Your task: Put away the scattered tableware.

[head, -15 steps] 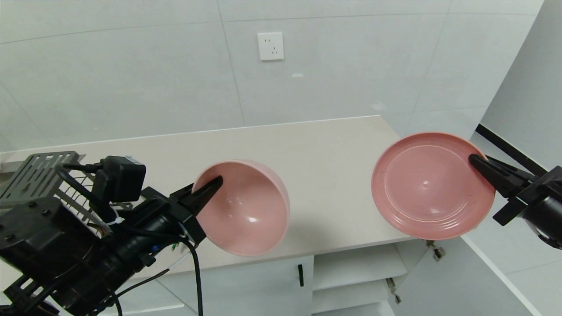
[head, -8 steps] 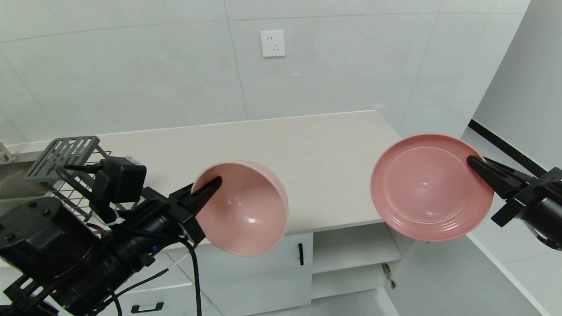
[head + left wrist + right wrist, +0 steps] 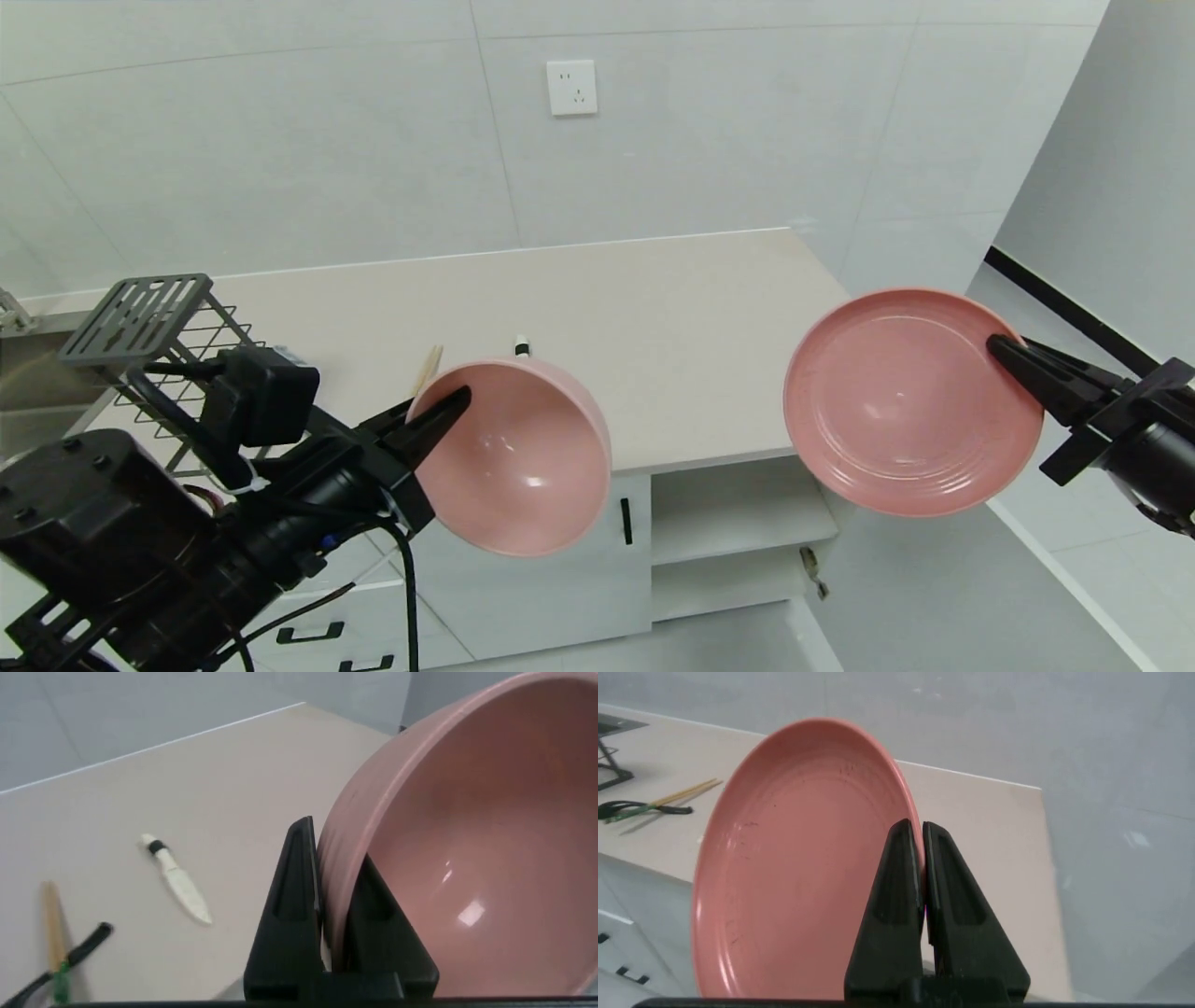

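Note:
My left gripper [image 3: 446,408] is shut on the rim of a pink bowl [image 3: 523,462], held in the air on its side in front of the counter's [image 3: 672,345] front edge. In the left wrist view the fingers [image 3: 297,896] pinch the bowl's [image 3: 467,849] wall. My right gripper [image 3: 1013,359] is shut on the rim of a pink plate [image 3: 901,411], held tilted in the air off the counter's right end. The right wrist view shows the plate [image 3: 794,859] edge between the fingers [image 3: 898,891]. On the counter lie a white-handled knife [image 3: 177,877], wooden chopsticks [image 3: 53,938] and a black-handled utensil [image 3: 70,952].
A black wire dish rack [image 3: 154,322] stands at the counter's left. Below the counter are a white cabinet door [image 3: 560,569] and open shelves [image 3: 738,513]. A wall socket [image 3: 571,87] sits on the tiled wall.
The head view has pulled back and shifted; more cabinet front and the utensils on the counter now show. Both grippers keep their hold on the bowl and the plate.

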Controlling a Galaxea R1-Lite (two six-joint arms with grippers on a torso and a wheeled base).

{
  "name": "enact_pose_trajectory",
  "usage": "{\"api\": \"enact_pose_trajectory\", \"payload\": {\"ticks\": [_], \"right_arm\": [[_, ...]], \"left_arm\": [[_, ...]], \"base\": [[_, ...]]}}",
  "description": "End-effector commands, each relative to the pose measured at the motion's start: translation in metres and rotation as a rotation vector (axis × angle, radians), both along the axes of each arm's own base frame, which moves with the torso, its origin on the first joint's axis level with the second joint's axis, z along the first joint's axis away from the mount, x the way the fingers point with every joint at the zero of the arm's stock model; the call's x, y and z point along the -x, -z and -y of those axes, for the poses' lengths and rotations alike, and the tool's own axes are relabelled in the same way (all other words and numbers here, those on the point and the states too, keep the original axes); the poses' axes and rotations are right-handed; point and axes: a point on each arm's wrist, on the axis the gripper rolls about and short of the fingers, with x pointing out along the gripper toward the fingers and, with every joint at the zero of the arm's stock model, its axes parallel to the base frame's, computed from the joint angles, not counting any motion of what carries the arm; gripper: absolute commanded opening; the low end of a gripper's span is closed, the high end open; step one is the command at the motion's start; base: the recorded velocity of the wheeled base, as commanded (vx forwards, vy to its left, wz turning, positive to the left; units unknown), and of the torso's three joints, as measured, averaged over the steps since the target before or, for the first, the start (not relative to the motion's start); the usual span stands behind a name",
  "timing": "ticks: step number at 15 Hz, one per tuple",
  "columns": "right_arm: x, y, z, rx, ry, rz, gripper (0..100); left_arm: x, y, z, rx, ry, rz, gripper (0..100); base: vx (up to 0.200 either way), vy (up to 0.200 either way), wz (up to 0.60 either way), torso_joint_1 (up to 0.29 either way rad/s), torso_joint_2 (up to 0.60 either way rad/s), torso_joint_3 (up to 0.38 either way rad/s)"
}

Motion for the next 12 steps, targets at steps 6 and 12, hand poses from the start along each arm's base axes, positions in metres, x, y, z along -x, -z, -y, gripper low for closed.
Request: {"api": "enact_pose_trajectory", "payload": {"ticks": [6, 12], "right_arm": [[0.0001, -0.0003, 0.0, 0.0, 0.0, 0.002, 0], [0.0002, -0.001, 0.0, -0.001, 0.0, 0.005, 0]], "left_arm": [[0.0008, 0.0006, -0.0005, 0.0, 0.0, -0.003, 0], [-0.0003, 0.0023, -0.0004, -0.004, 0.0, -0.01, 0]], "base": [[-0.1, 0.0, 0.0, 0.006, 0.0, 0.0], [0.0, 0.0, 0.0, 0.0, 0.0, 0.0]]}}
